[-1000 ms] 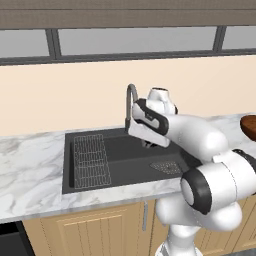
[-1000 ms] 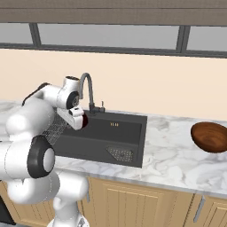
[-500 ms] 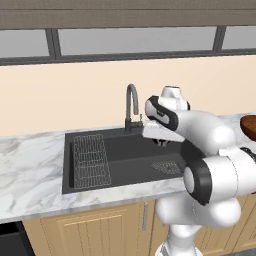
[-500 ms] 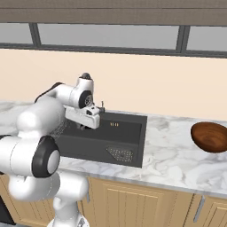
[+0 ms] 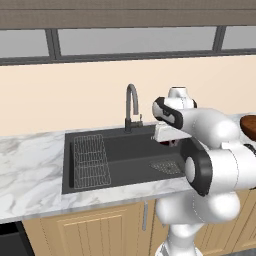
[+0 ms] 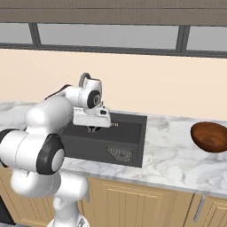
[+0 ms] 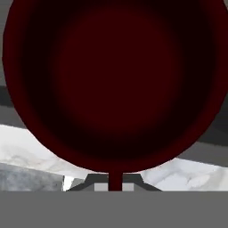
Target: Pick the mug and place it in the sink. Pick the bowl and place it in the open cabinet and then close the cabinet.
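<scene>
Over dark sink [image 5: 115, 155], hand [image 5: 169, 142] clamped on maroon mug [image 7: 114, 84], mouth toward camera.

Mug [image 7: 114, 80] rim cut by hand view edges; bowl [image 5: 249, 123] cropped at right edge.
</scene>
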